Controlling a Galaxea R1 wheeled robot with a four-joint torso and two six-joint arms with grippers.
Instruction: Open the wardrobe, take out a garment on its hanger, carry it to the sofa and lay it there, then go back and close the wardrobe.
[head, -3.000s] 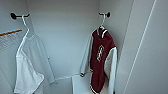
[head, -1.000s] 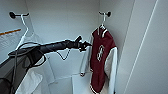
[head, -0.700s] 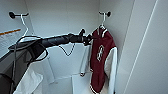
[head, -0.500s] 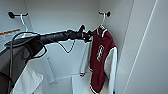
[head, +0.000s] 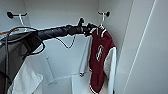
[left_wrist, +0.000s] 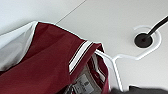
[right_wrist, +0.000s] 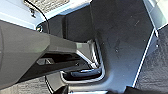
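Observation:
The wardrobe (head: 62, 15) stands open and I look into its white inside. The garment (head: 100, 57), a dark red jacket with white sleeves, hangs at the right on the white hanger (head: 102, 18), whose hook sits over a black peg (head: 107, 13). My left arm reaches across from the left, and the left gripper (head: 91, 27) is at the hanger's neck, just by the striped collar. In the left wrist view the collar (left_wrist: 80, 56), the hanger wire (left_wrist: 117, 67) and the peg (left_wrist: 143, 40) are close up.
A plain white shirt (head: 25, 80) hangs low at the left below a second peg (head: 11, 15). The wardrobe's right side wall and door (head: 147, 50) are close beside the jacket. A white shelf (head: 80, 83) lies beneath. The right wrist view has the robot's own dark body (right_wrist: 117, 37).
The left arm came into the picture and has stretched rightward, bringing its gripper up to the hanger's neck. The jacket still hangs on its peg.

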